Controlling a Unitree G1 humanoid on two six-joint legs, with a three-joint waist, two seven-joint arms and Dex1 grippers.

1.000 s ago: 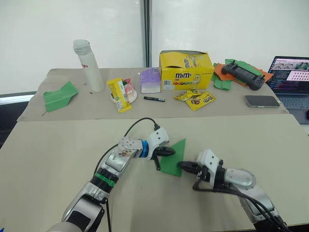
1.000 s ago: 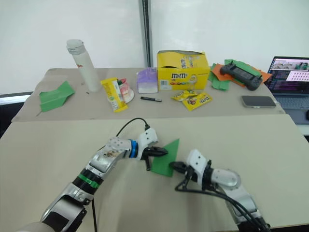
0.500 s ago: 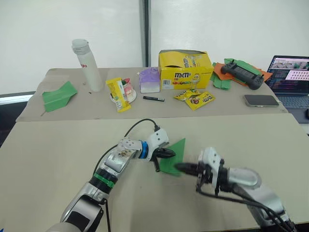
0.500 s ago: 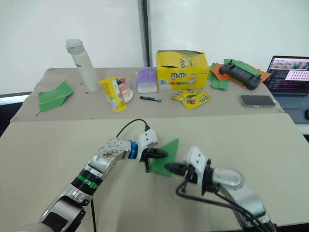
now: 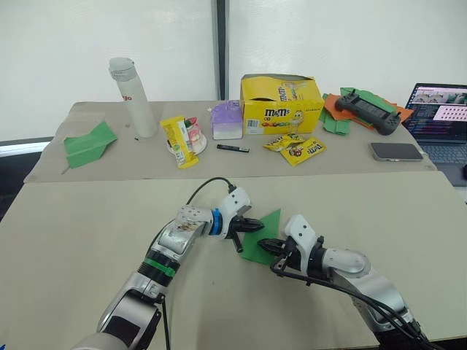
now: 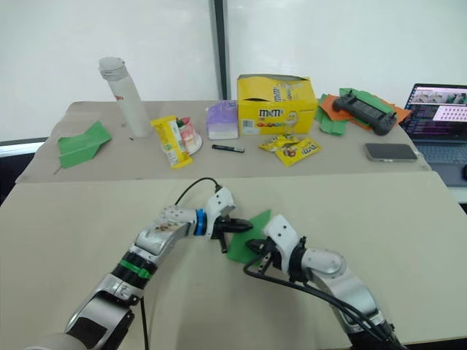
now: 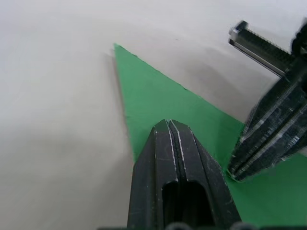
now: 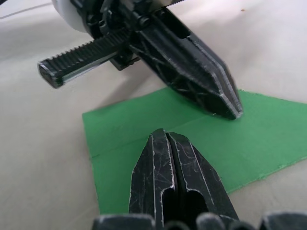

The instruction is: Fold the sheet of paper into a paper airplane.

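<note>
Fingers pressed together, the left gripper (image 7: 169, 125) and right gripper (image 8: 165, 135) are both bearing tip-down on the thin bright green sheet of paper (image 5: 264, 235), a folded pointed shape lying flat on the beige table (image 5: 87, 240). Doing this crease well is probably meaning keeping one tip pinning the sheet while the other is sliding along the fold line, pressing lightly to avoid skidding.

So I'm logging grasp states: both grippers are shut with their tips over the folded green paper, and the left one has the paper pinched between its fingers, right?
Not quite. The left gripper is shut, but its closed tips rest on top of the sheet of paper, with nothing pinched between them, as the left wrist view shows. The right gripper is shut over the paper too.
</note>
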